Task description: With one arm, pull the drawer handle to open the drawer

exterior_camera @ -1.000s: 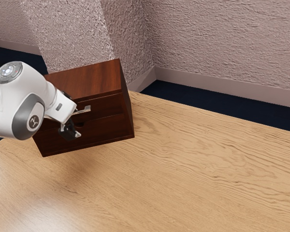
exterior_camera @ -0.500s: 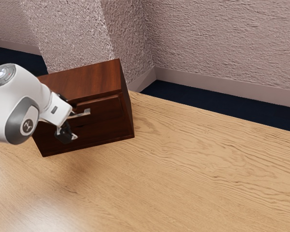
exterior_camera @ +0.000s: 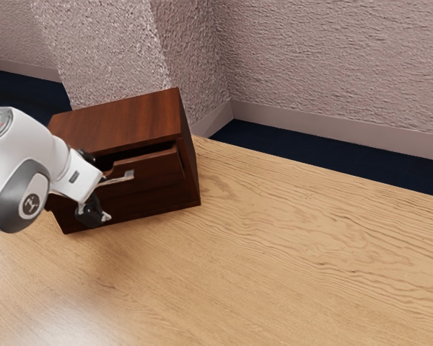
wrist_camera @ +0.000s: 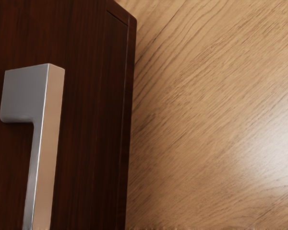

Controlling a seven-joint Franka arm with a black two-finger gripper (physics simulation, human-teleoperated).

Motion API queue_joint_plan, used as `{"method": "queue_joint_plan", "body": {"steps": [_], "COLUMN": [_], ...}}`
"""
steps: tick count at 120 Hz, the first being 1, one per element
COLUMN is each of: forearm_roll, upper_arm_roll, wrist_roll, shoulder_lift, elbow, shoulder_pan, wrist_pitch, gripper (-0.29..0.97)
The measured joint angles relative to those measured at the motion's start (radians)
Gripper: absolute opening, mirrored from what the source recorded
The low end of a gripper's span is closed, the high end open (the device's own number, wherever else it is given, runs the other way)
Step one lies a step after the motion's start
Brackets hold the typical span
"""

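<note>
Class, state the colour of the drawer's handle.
Silver-grey; the handle shows best in the wrist view, against the dark brown drawer front.

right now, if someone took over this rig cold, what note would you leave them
Gripper: at the drawer handle; its grip cannot be read from these views.
Cabinet: on the table at the exterior view's left, near the wall. The upper drawer stands a little way out of it.
Done: handle reached, drawer partly open.
Left: pull the handle straight out until the drawer is well open.
</note>
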Motion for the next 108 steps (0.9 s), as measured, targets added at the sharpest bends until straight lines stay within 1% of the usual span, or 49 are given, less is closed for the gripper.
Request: {"method": "queue_joint_plan", "body": {"steps": [17,60,92,108], "forearm_roll": [0.007,-0.003,-0.003,-0.004], "upper_arm_roll": [-0.001,-0.049,-0.063,-0.079], "wrist_roll": [-0.007,-0.031,-0.05,-0.061], "shoulder_lift": [-0.037,-0.086,-0.146,-0.167], "elbow": [-0.038,-0.08,-0.128,-0.152], "shoulder_pan": [-0.005,0.0,0.0,0.0], "wrist_pitch": [0.002,0.002,0.002,0.003], "gripper": [0.67,0.68,0.65,0.68]}}
